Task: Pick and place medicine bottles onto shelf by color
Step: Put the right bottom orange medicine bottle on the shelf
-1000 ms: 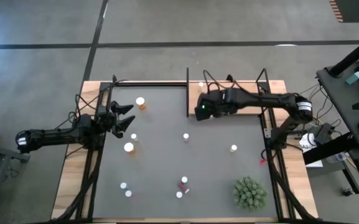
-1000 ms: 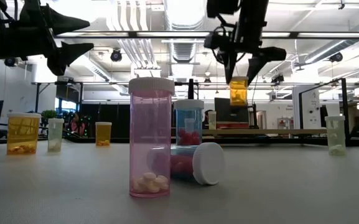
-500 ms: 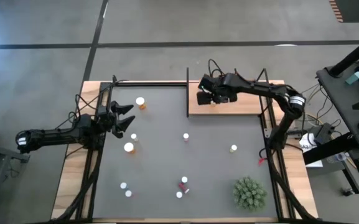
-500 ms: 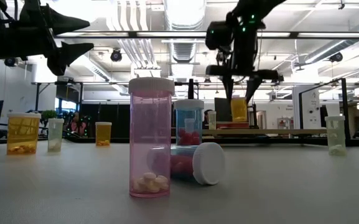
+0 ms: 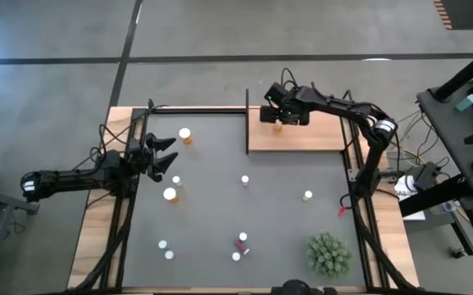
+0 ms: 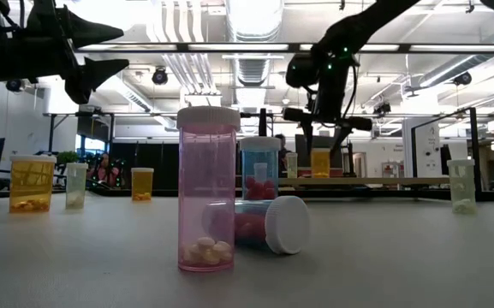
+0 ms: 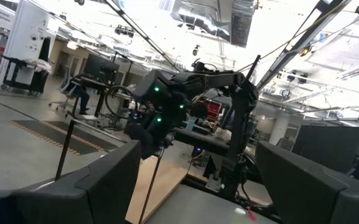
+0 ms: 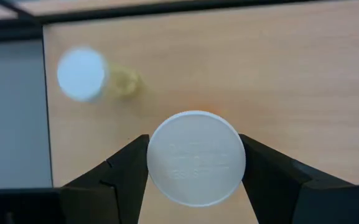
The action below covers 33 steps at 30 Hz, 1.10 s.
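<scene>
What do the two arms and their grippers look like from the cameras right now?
Both arms are matte black with jointed segments. The right arm has a pale band near its elbow, loose black cables looped over the wrist, and green indicator lights visible in the left wrist view. The right gripper has flat, wedge-shaped black fingers. The left gripper ends in two pointed black fingers, with cables trailing along its arm.

blurred bottle, shelf edge-cropped
</scene>
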### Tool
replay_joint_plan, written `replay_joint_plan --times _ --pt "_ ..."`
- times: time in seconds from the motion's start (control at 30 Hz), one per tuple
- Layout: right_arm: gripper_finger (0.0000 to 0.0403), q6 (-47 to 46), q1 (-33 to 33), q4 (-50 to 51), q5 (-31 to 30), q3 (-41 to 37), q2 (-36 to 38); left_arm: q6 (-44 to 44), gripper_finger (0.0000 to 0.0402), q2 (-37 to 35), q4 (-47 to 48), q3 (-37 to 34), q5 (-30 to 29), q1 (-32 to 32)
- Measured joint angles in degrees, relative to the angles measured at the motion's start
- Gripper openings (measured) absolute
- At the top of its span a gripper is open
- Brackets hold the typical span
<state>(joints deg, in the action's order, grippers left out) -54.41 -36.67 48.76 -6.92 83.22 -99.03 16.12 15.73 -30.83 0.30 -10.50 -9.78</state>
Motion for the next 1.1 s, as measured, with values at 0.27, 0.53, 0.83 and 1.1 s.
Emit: replay_joint_plan --times 0.27,0.53,0.83,1.1 --pt "0.0217 0.02 -2.74 -3.03 0.95 0.09 -0.72 0.0 0.0302 0.0 0.0 0.0 0.0 0.0" --pt "0.0217 0.52 -4.69 -2.92 0.9 0.09 -0.74 0.0 0.0302 0.0 0.0 0.0 0.0 0.0" --pt "0.0217 1.07 -5.0 -2.87 0.7 0.08 -0.78 0.0 0.0302 0.0 0.0 0.0 0.0 0.0" --pt "0.0217 0.41 -5.0 -2.85 0.3 0.07 -0.8 0.0 0.0302 0.0 0.02 0.0 0.0 0.0"
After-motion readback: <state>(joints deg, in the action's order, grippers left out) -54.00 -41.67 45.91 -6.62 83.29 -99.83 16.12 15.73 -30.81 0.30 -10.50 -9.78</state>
